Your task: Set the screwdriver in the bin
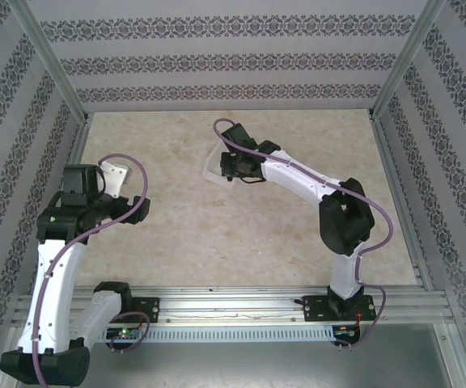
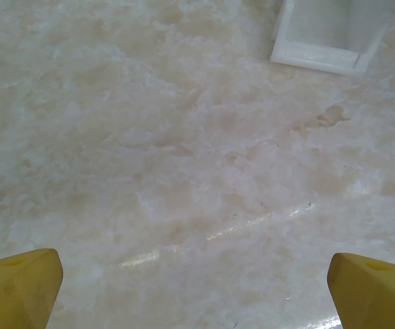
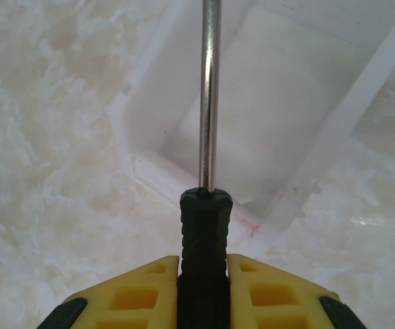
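Your right claw clamps the screwdriver by its black handle, with the shaft poking out over the bin. Pickup and carry look done; release into the bin is left. Your left claw hangs spread wide, well apart from the bin.

Pale tabletop, marbled in cream and beige, glossy enough to catch streaks of glare in the left wrist view. Bordered by metal rails along the near edge and up both sides. Resting directly on it, toward the far middle, one bin: white, translucent, rectangular, low-walled, open side up, sitting flat and turned at an angle to the tabletop's edges. Faint tan blotch on the surface just beside the bin.
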